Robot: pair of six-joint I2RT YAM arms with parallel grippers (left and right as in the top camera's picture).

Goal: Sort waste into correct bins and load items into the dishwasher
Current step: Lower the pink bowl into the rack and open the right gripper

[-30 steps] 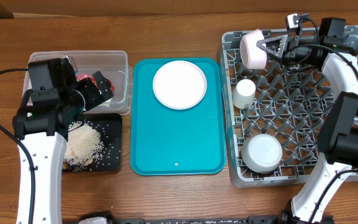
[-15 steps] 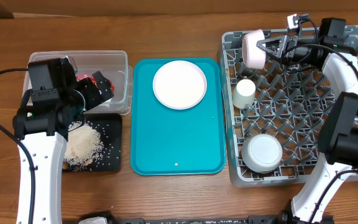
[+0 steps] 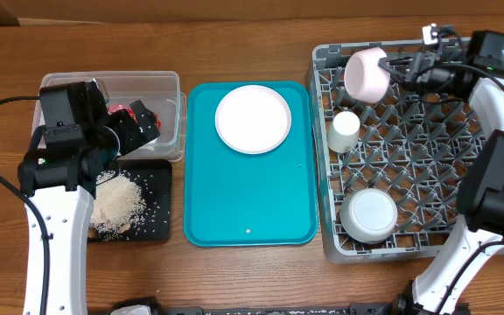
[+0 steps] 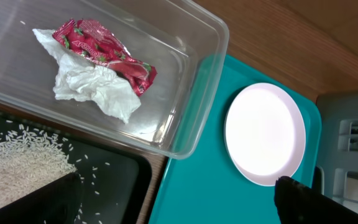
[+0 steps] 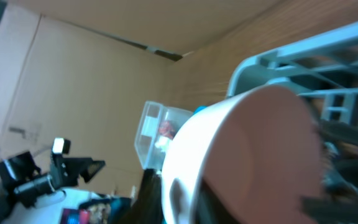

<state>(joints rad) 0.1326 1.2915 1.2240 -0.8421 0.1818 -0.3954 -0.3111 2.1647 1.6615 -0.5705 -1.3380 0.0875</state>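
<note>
My right gripper [image 3: 397,66] is shut on the rim of a pale pink cup [image 3: 364,74] and holds it tilted over the back left corner of the grey dish rack [image 3: 427,175]. In the right wrist view the cup [image 5: 260,149] fills the frame, blurred. A white cup [image 3: 343,131] and a white bowl [image 3: 368,215] sit in the rack. A white plate [image 3: 253,119] lies on the teal tray. My left gripper [image 3: 143,122] is open and empty above the clear tub [image 4: 197,93], which holds the red wrapper [image 4: 104,53] and the napkin [image 4: 92,90]. Rice [image 3: 116,206] lies in the black tray [image 3: 160,223].
The teal tray [image 3: 252,201] lies between the bins and the rack. The clear tub and the black tray sit one behind the other at the left. The rack's upright pegs stand across its middle and right. A wooden table is under everything.
My right gripper has moved to the right along the rack's back edge, and the pink cup has tipped over toward it, showing more of its face. The left arm has not moved.
</note>
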